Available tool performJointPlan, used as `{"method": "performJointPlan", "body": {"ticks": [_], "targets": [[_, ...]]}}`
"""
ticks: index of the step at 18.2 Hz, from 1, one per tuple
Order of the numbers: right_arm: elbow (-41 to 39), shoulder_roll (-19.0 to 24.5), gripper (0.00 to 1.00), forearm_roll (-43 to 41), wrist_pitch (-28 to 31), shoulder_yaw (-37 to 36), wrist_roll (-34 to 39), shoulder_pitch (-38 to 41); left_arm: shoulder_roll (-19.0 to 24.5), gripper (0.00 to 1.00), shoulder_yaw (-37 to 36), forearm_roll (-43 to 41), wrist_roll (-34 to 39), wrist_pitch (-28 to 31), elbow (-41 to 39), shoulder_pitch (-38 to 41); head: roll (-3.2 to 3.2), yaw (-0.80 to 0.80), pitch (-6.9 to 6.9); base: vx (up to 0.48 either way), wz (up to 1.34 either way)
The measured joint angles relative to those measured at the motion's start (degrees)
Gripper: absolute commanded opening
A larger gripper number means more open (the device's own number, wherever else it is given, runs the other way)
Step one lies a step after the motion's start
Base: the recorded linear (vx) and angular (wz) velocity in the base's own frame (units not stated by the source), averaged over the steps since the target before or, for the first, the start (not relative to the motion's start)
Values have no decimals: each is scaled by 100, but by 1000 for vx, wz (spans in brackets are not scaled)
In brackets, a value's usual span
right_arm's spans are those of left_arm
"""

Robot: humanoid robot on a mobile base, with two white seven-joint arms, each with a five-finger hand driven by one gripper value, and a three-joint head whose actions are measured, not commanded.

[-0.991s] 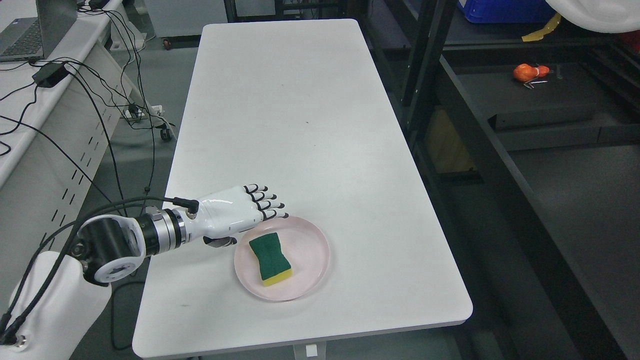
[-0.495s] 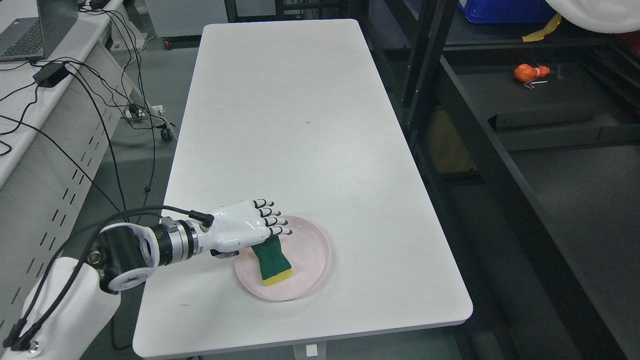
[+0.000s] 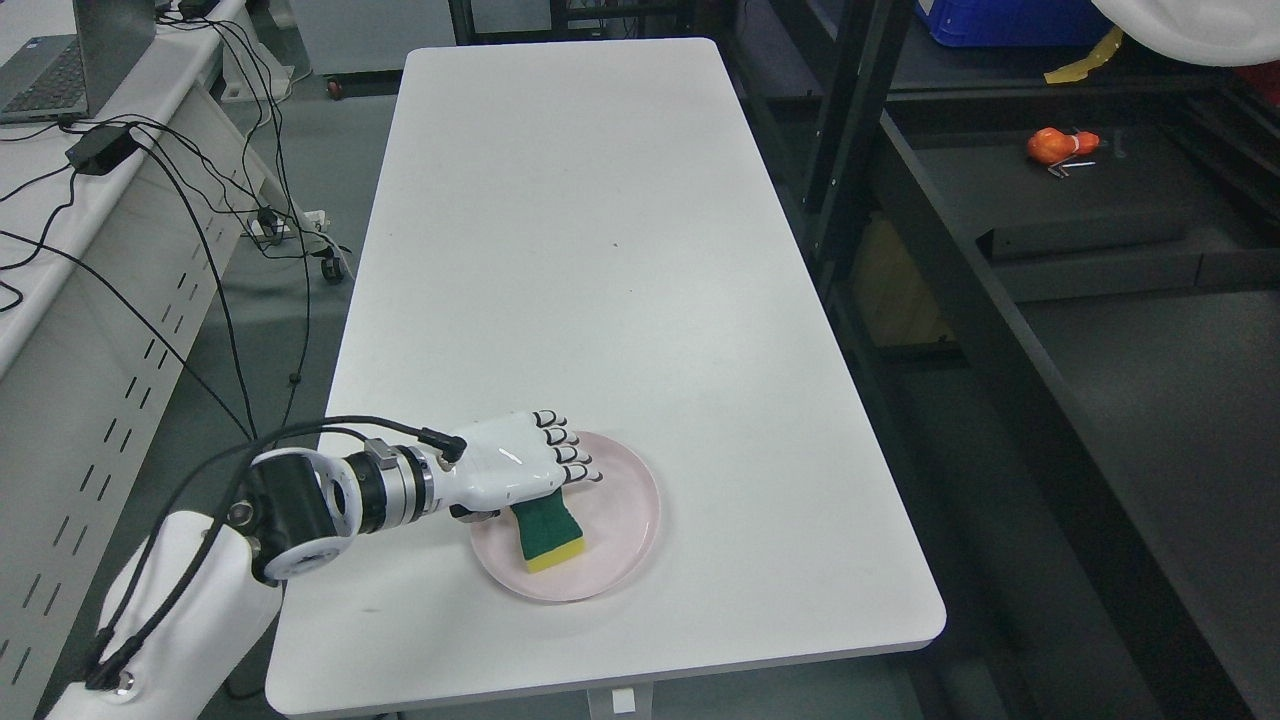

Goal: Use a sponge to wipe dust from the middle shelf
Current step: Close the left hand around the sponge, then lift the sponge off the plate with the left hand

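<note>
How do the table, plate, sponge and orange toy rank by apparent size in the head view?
1. table
2. plate
3. sponge, partly hidden under the left hand
4. orange toy, though farther away

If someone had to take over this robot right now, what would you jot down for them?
Left hand: over the far end of the sponge, fingers extended, no grasp visible yet.
Right hand: out of view.
Sponge: lies green side up on the pink plate at the near end of the white table.
Shelf: dark rack to the right.
Done: reach only.
Left: grasp, lift, carry over, wipe.
</note>
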Motion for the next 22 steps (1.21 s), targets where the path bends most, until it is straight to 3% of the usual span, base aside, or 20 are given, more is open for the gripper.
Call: {"method": "performJointPlan", "body": {"ticks": [4,6,9,11,16,17,22], "targets": [[0,0,100,0,0,0,0,0,-263,85,-112,-57,-132,17,94,-31,0,0,0,0,0],[0,0,100,0,0,0,0,1,-375,79,-164,-70,-163,21,130,-30,0,0,0,0,7],[0,0,100,0,0,0,0,1,-500,58,-206,-71,-171,28,164,35,0,0,0,1,12],[0,0,100,0,0,0,0,1,-567,39,-210,-20,-233,39,187,132,0,0,0,6,57],[0,0,100,0,13,0,-4,1,-707,4,64,427,-381,-30,220,284,0,0,5,7,50],[0,0,100,0,17,0,-4,0,-742,0,168,568,-457,-64,232,313,0,0,5,0,0],[0,0,100,0,17,0,-19,0,-1191,0,1190,1570,-484,-92,269,346,0,0,5,-5,-26]]}}
